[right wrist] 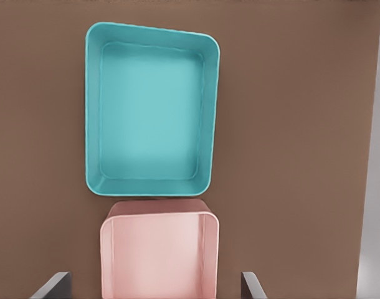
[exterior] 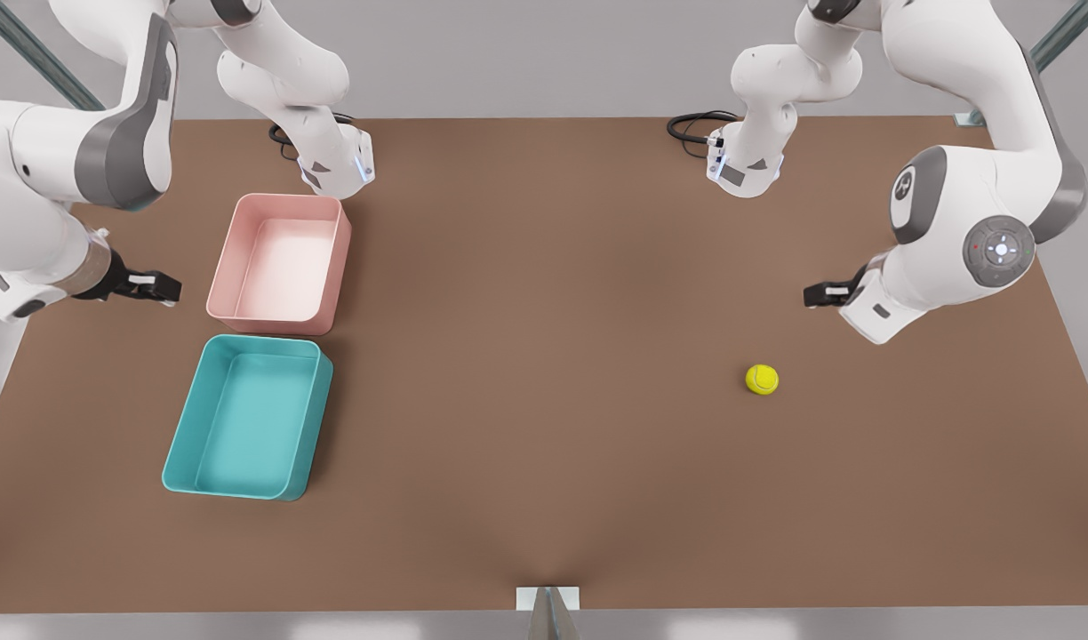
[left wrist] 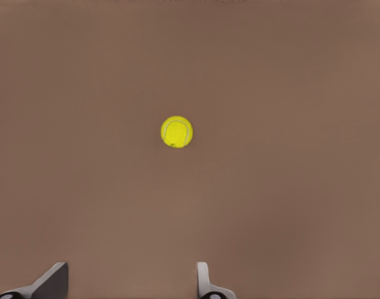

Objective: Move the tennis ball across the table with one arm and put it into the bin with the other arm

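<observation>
While both spread, left claw (exterior: 811, 296) above tennis ball (exterior: 762, 380), right claw (exterior: 172, 288) beside bin (exterior: 181, 453).

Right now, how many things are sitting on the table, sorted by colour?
Yellow-green: 1, the tennis ball
Teal: 1, the bin
Pink: 1, the pink tub
Total: 3 things on the table

Bright even light, soft faint shadows, perhaps slight blur
</observation>
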